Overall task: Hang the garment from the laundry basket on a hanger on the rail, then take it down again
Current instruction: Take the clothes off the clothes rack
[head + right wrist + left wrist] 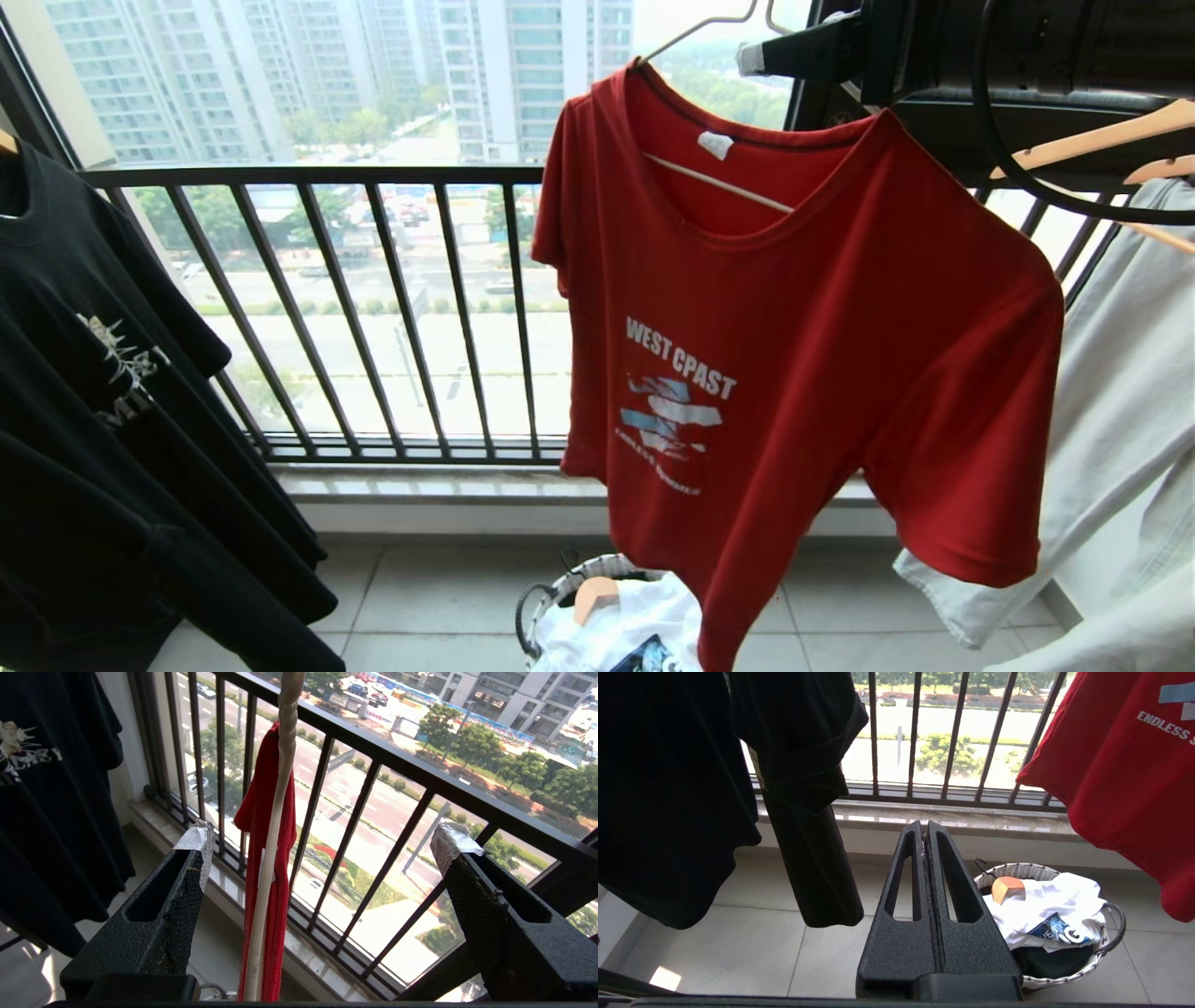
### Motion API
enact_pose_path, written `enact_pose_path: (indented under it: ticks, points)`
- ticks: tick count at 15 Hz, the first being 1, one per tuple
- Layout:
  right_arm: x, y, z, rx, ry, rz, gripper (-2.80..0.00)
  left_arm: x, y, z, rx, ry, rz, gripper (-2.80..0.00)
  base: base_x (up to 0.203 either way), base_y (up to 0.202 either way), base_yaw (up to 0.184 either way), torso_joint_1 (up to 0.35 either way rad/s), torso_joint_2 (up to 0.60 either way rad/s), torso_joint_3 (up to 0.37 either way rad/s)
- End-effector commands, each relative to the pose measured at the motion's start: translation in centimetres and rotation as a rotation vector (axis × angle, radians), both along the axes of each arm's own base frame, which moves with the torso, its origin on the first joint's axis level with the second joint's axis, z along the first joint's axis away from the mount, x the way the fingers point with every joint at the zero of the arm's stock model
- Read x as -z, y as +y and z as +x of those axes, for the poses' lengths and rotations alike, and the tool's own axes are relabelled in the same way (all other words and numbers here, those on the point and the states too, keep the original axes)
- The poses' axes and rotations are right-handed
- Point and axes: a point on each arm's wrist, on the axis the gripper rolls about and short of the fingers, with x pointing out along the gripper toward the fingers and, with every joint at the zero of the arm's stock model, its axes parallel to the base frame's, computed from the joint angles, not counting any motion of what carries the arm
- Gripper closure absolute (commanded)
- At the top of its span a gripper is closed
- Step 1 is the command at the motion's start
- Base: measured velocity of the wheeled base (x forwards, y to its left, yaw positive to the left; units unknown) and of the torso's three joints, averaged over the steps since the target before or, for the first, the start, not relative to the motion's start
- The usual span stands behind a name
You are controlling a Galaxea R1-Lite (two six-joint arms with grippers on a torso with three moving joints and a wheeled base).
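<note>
With the right gripper (322, 854) fingers spread wide, nothing held, the garment (803, 345) could be knocked off the hanger (271, 849); the left gripper (927, 833) is closed, empty.

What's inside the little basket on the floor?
The laundry basket holds a crumpled white printed garment with a tan wooden hanger poking out and something dark beneath. Whatever lies deeper is covered.

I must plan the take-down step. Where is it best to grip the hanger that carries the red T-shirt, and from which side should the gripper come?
Probably on the hanger's bare upper rod, above the red T-shirt's collar, where no cloth covers it. The right gripper already stands open with that thin rod between its fingers, so closing from this side across the rod looks right. Lower down, the shirt wraps the arms.
</note>
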Motion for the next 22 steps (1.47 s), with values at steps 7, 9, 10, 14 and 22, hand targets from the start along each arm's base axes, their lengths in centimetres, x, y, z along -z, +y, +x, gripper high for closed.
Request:
enact_pose_path:
  ticks: [7, 9, 10, 14, 22]
  points:
    - [0.2, 0.3, 0.6, 0.020, -0.010, 0.002, 0.00, 0.0, 0.0, 0.0, -0.001, 0.002, -0.001, 0.00, 0.000, 0.000, 0.000, 0.000, 0.00, 0.000]
    - [0.2, 0.3, 0.6, 0.025, -0.011, 0.003, 0.00, 0.0, 0.0, 0.0, -0.002, 0.001, -0.001, 0.00, 0.000, 0.000, 0.000, 0.000, 0.00, 0.000]
    - [0.1, 0.3, 0.5, 0.030, -0.013, 0.004, 0.00, 0.0, 0.0, 0.0, -0.001, 0.002, -0.001, 0.00, 0.000, 0.000, 0.000, 0.000, 0.00, 0.000]
    - [-0.2, 0.1, 0.0, 0.034, -0.020, 0.008, 0.00, 0.0, 0.0, 0.0, -0.002, 0.002, -0.001, 0.00, 0.000, 0.000, 0.000, 0.000, 0.00, 0.000]
    - [-1.0, 0.1, -1.3, 0.035, -0.041, 0.018, 0.00, 0.0, 0.0, 0.0, -0.001, 0.002, -0.001, 0.00, 0.000, 0.000, 0.000, 0.000, 0.00, 0.000]
